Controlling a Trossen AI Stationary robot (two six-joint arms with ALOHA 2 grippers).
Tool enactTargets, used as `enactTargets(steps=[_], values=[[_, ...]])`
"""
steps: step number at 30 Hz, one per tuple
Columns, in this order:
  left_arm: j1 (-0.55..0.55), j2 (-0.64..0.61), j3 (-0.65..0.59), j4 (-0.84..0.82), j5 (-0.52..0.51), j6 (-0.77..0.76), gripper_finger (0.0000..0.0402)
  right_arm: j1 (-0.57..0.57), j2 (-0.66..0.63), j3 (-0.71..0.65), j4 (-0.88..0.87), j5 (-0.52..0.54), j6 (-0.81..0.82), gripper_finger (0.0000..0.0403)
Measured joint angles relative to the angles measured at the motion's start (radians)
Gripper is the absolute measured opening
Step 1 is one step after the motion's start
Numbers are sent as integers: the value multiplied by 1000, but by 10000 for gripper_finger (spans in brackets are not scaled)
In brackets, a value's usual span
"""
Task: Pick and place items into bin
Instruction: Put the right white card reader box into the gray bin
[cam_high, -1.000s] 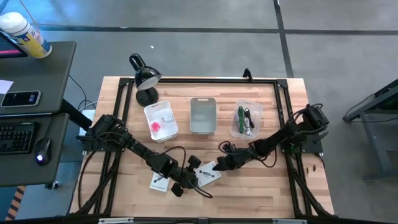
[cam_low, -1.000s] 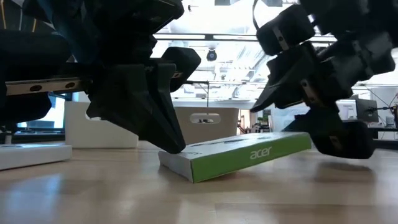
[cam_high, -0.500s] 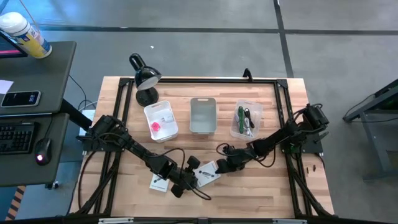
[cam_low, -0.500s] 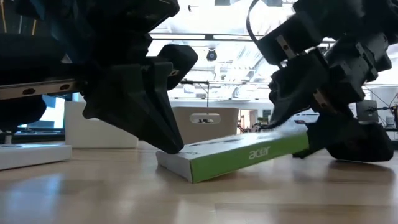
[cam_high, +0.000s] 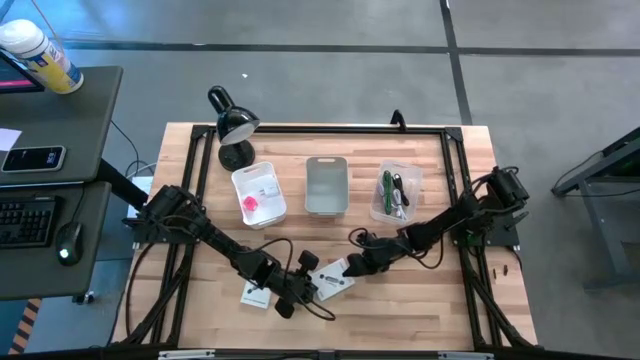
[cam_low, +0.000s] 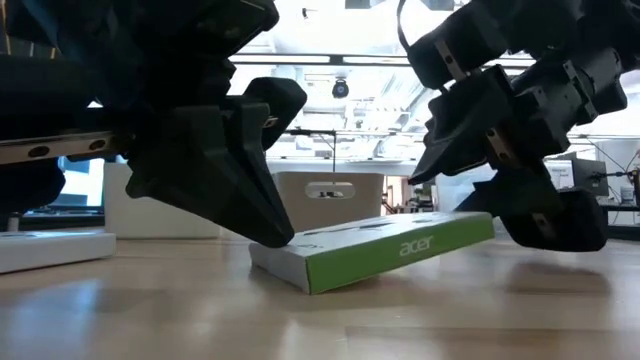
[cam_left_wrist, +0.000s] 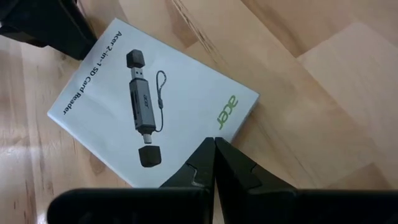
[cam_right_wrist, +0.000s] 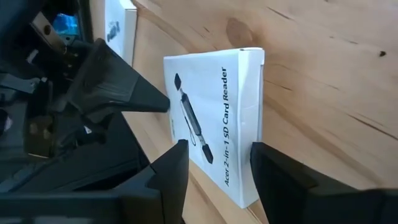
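Packet (cam_high: 333, 279) of a card reader, white with a green edge, lies near the front middle of the table (cam_high: 440, 300), one end tipped up off the wood in the low view. The left gripper (cam_left_wrist: 214, 149) has its fingers pressed together, tips bearing down on the packet's near edge. The right gripper (cam_right_wrist: 214, 152) has its fingers apart, straddling the raised end without clamping it yet.

A second packet (cam_high: 256, 294) lies flat just to the left, untouched. At the back stand three bins: a left bin (cam_high: 259, 194) holding a pink cube (cam_high: 250, 204), an empty-looking grey middle bin (cam_high: 326, 186), and a right bin (cam_high: 396, 192) with cords (cam_high: 393, 192) inside. So some items seem already sorted, while both packets are left.

Only the low view shows the tilt and the green side; the wrist views alone make the product name readable and show how each pair of fingers stands; the high view gives the bins.
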Motion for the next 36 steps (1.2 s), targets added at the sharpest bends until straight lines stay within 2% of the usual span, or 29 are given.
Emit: enactTargets(steps=[5, 13, 23, 28, 36], values=[[-6, 0, -1, 0, -4, 1, 0, 0, 0, 11, -34, -23, 3, 150], [-12, 0, -1, 1, -6, -15, 0, 0, 8, 13, -34, -59, 9, 157], [-16, 0, -1, 0, 7, -24, 0, 0, 75, 44, 15, -85, 8, 150], [-24, 0, -1, 1, -1, -25, 0, -3, 62, 38, 0, -124, 3, 158], [-40, 0, -1, 0, -17, -43, 0, -3, 56, 28, -6, -124, 4, 172]])
